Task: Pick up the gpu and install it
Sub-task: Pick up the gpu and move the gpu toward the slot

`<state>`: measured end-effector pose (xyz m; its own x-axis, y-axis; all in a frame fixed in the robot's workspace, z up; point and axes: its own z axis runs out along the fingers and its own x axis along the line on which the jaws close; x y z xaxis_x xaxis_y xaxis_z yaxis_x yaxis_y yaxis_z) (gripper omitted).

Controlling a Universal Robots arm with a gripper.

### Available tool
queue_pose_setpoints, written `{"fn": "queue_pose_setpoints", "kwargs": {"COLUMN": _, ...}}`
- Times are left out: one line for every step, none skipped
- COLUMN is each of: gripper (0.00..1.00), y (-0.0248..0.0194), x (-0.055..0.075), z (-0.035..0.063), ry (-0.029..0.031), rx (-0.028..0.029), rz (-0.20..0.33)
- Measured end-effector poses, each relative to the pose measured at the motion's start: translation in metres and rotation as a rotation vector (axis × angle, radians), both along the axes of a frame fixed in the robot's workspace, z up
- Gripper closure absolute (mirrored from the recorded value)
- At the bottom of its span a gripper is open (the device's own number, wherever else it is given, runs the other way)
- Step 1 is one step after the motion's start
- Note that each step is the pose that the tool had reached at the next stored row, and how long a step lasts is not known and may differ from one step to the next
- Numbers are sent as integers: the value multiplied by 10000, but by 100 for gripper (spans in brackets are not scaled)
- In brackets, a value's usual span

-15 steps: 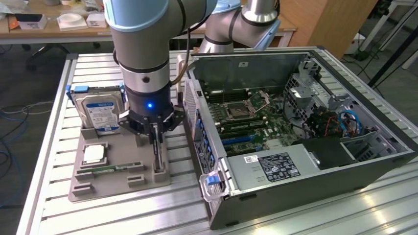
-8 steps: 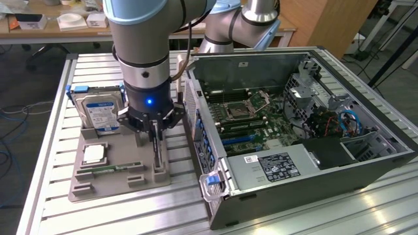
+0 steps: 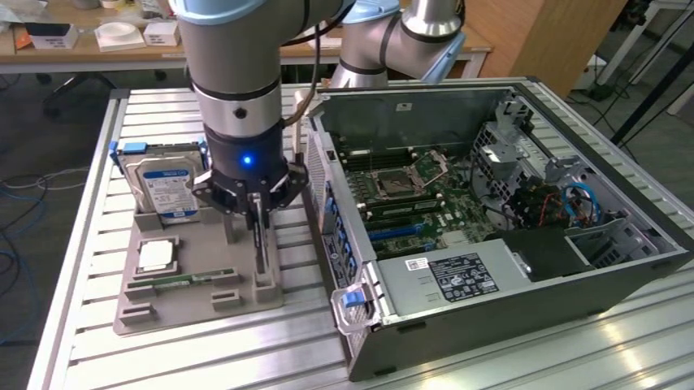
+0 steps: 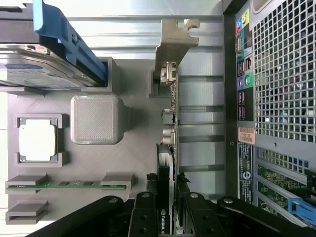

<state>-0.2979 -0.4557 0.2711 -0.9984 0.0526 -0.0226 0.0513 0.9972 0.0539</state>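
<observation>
The gpu point(image 3: 262, 253) is a thin dark card standing on edge in a slot of the grey holder tray point(image 3: 195, 310) on the exterior view's left. My gripper point(image 3: 257, 213) reaches straight down onto the card's upper edge. In the wrist view the gpu point(image 4: 167, 158) runs between the black fingers point(image 4: 144, 207), which sit close against both of its faces. Its grey metal bracket point(image 4: 175, 39) is at the far end. My gripper point(image 4: 165, 181) is shut on the card, whose lower end still stands at the tray.
The open computer case point(image 3: 434, 85) lies just to the exterior view's right of the tray, its rear panel point(image 4: 281, 74) beside the card. On the tray are a silver hard drive point(image 3: 168, 188), a processor chip point(image 3: 158, 254) and a green memory stick point(image 3: 184, 280).
</observation>
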Motion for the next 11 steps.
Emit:
{"fn": "queue_pose_setpoints", "kwargs": {"gripper": 74, "y": 0, "x": 0, "z": 13, "ry": 0, "rx": 0, "rz": 1}}
{"fn": "queue_pose_setpoints", "kwargs": {"gripper": 74, "y": 0, "x": 0, "z": 27, "ry": 0, "rx": 0, "rz": 0}}
{"fn": "queue_pose_setpoints", "kwargs": {"gripper": 74, "y": 0, "x": 0, "z": 41, "ry": -1, "rx": 0, "rz": 0}}
{"fn": "queue_pose_setpoints", "kwargs": {"gripper": 74, "y": 0, "x": 0, "z": 55, "ry": 0, "rx": 0, "rz": 0}}
{"fn": "queue_pose_setpoints", "kwargs": {"gripper": 74, "y": 0, "x": 0, "z": 69, "ry": 0, "rx": 0, "rz": 0}}
{"fn": "queue_pose_setpoints", "kwargs": {"gripper": 74, "y": 0, "x": 0, "z": 83, "ry": 0, "rx": 0, "rz": 0}}
{"fn": "queue_pose_setpoints", "kwargs": {"gripper": 74, "y": 0, "x": 0, "z": 95, "ry": 0, "rx": 0, "rz": 0}}
{"fn": "queue_pose_setpoints", "kwargs": {"gripper": 74, "y": 0, "x": 0, "z": 108, "ry": 0, "rx": -1, "rz": 0}}
{"fn": "queue_pose_setpoints", "kwargs": {"gripper": 74, "y": 0, "x": 0, "z": 119, "ry": 1, "rx": 0, "rz": 0}}
{"fn": "queue_pose_setpoints", "kwargs": {"gripper": 74, "y": 0, "x": 0, "z": 131, "ry": 0, "rx": 0, "rz": 0}}
{"fn": "queue_pose_setpoints", "kwargs": {"gripper": 74, "y": 0, "x": 0, "z": 143, "ry": 0, "rx": 0, "rz": 0}}
